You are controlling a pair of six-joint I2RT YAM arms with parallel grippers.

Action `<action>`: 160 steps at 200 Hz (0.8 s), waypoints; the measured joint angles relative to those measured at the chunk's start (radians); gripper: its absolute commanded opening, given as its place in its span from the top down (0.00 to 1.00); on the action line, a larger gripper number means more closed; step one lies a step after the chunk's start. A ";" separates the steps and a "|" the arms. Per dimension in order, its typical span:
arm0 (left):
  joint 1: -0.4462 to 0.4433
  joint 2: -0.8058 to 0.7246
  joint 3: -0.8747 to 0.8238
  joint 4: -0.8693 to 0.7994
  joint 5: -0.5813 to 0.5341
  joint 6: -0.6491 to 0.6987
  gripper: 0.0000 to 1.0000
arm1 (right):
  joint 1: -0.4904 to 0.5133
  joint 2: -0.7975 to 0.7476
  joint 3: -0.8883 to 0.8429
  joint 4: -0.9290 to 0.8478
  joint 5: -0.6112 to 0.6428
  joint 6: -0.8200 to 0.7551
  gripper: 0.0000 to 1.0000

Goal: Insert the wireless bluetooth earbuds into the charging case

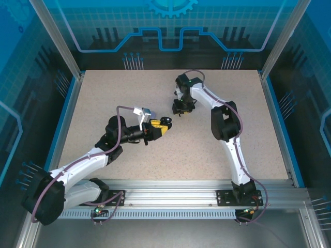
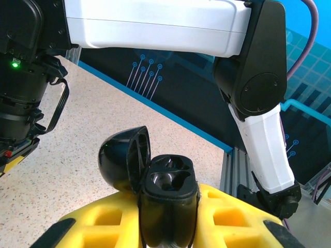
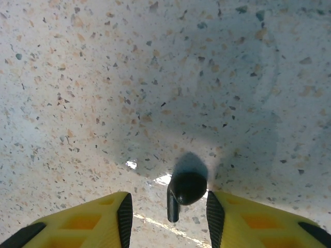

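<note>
My left gripper (image 2: 168, 227) is shut on the black charging case (image 2: 168, 186), holding it upright above the table. The lid (image 2: 121, 160) is swung open to the left, and both wells look empty. From above, the case (image 1: 165, 123) sits at the tip of my left gripper (image 1: 156, 127) near the table's middle. A single black earbud (image 3: 187, 187) lies on the speckled table, stem toward the camera. My right gripper (image 3: 169, 219) is open around it, with the earbud near the right pad (image 3: 214, 217) and a wide gap to the left pad. From above, the right gripper (image 1: 182, 108) points down just right of the case.
The right arm's white link (image 2: 155, 26) and black elbow (image 2: 258, 88) cross close behind the case. Blue rails and aluminium posts (image 1: 274, 103) border the table (image 1: 103, 93). A metal rail (image 1: 170, 188) runs along the near edge.
</note>
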 measured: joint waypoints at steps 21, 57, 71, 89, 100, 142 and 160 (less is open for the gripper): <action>0.000 0.000 0.000 0.000 -0.004 0.000 0.94 | 0.000 0.007 0.017 -0.007 0.006 0.000 0.56; 0.000 0.000 0.000 -0.006 -0.004 0.000 0.94 | 0.002 0.028 0.036 -0.015 0.024 0.003 0.58; 0.000 0.000 0.000 -0.006 -0.004 0.000 0.94 | 0.004 0.037 0.039 -0.016 0.035 0.003 0.58; 0.000 0.000 0.000 -0.007 -0.004 -0.001 0.94 | 0.007 0.041 0.052 -0.022 0.042 0.004 0.59; 0.000 0.000 0.000 -0.007 -0.004 -0.003 0.94 | 0.009 0.047 0.057 -0.025 0.051 0.006 0.60; 0.000 0.000 0.000 -0.007 -0.004 -0.003 0.94 | 0.023 0.056 0.077 -0.042 0.092 0.006 0.61; 0.000 0.000 0.000 -0.007 -0.007 -0.003 0.94 | 0.032 0.061 0.088 -0.051 0.121 0.006 0.62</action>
